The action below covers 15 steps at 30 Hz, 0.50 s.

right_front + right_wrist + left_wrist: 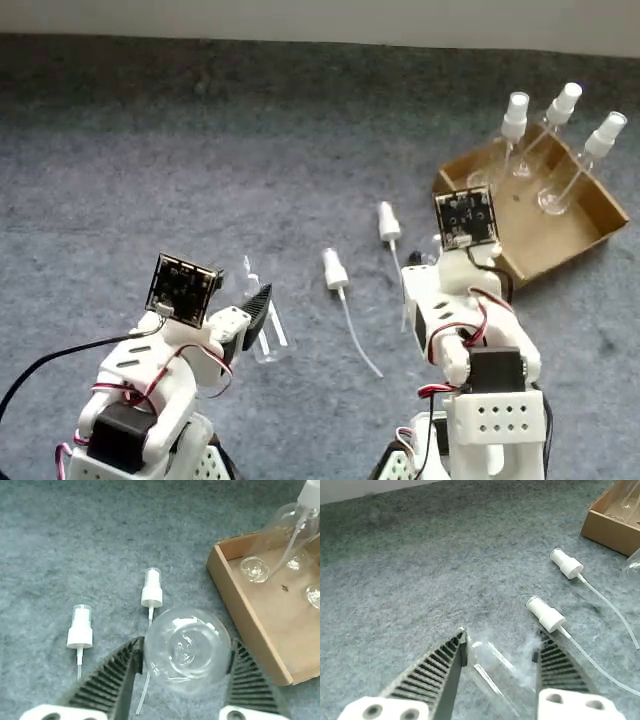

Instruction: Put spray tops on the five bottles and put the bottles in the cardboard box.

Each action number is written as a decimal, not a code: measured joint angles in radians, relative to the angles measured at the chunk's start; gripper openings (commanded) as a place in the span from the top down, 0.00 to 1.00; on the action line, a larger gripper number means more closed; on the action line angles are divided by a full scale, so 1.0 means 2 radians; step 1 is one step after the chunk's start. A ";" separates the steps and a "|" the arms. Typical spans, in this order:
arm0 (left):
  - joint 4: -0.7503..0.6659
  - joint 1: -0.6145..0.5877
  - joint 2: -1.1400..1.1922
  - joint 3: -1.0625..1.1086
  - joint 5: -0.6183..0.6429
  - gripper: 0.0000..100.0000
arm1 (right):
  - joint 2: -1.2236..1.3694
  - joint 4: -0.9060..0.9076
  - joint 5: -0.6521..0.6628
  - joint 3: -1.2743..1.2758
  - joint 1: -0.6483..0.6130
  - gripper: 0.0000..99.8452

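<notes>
Right gripper (pixel 186 641) clamps clear bottle (pixel 186 652), both jaws touching. Left gripper (pixel 502 633) wide; second bottle (pixel 489 669) lies between jaws.

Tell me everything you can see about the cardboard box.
The cardboard box is a shallow, open-topped brown tray with low walls and a flat floor. It lies on the grey carpet at the table's far right, turned at an angle to the arms. Three clear bottles with white spray tops stand inside along its far side; the rest of its floor is bare. The right gripper, shut on a fourth bottle, is just outside its near wall, seemingly not touching it.
</notes>
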 measured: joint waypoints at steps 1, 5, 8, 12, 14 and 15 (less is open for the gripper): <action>0.000 0.001 0.000 -0.002 -0.002 0.81 | -0.004 -0.001 -0.001 0.008 0.001 0.79; 0.000 0.029 0.013 -0.008 -0.007 0.81 | -0.020 -0.024 -0.002 0.041 -0.002 0.79; 0.008 0.038 0.073 -0.048 -0.008 0.81 | -0.038 -0.074 -0.002 0.089 -0.002 0.79; 0.016 0.041 0.196 -0.127 -0.008 0.81 | -0.068 -0.133 -0.002 0.160 -0.002 0.79; 0.016 0.048 0.265 -0.167 -0.009 0.81 | -0.087 -0.143 -0.002 0.181 -0.002 0.79; 0.016 0.051 0.299 -0.186 -0.013 0.81 | -0.097 -0.146 -0.002 0.189 -0.002 0.79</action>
